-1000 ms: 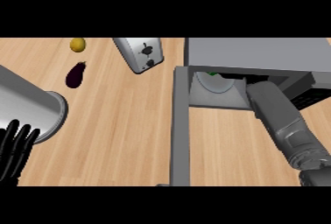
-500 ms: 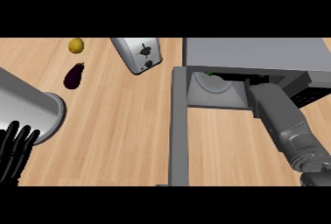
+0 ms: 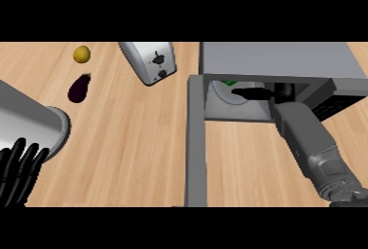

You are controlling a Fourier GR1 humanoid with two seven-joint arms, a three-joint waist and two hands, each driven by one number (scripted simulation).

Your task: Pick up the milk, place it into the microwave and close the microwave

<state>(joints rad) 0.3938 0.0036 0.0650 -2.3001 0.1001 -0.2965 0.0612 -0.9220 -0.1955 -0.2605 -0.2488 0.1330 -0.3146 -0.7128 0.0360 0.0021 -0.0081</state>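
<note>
One robot hand (image 3: pixel 253 92) reaches inside the microwave (image 3: pixel 280 61), door (image 3: pixel 194 146) open

Pretty much the whole frame is a light wood counter (image 3: pixel 137 146) with the grain running top to bottom. Up top, center-left, there's a silver toaster (image 3: pixel 152 62) sitting at an angle. Upper left has a small yellow lemon (image 3: pixel 82 53), with a dark purple eggplant (image 3: pixel 79 87) just below it. Lighting's flat and even.
</note>
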